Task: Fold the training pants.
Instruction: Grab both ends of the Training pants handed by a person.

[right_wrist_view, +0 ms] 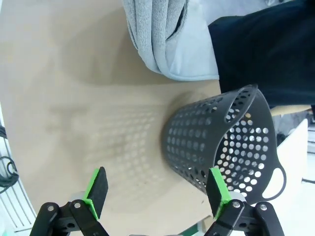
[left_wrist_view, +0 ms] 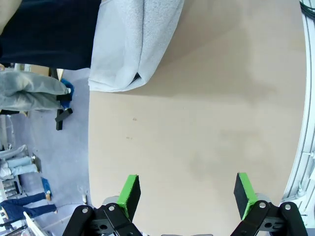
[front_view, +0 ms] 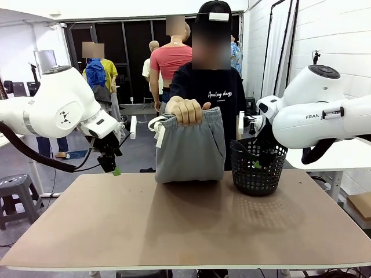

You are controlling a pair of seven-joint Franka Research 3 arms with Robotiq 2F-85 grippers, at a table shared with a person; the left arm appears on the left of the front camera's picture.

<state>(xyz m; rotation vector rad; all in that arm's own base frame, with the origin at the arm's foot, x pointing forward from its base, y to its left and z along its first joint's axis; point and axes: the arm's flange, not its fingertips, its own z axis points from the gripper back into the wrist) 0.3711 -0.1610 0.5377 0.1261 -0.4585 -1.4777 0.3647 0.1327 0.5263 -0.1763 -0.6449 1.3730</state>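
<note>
The light grey training pants [front_view: 190, 149] hang bunched from a person's hand [front_view: 186, 110], which grips the waistband at the table's far edge. Their lower end rests on the tabletop. My left gripper [front_view: 113, 164] hovers above the far left of the table, left of the pants, open with nothing between its fingers. In the left wrist view my left gripper [left_wrist_view: 187, 191] looks down on bare table, with the pants [left_wrist_view: 133, 44] farther off. My right gripper [right_wrist_view: 156, 189] is open and holds nothing, above the table beside the basket, with the pants [right_wrist_view: 157, 34] beyond it.
A black mesh basket [front_view: 259, 171] stands at the far right of the brown table [front_view: 185, 226], just right of the pants; the same basket [right_wrist_view: 221, 142] lies under my right gripper's finger. The person stands behind the far edge.
</note>
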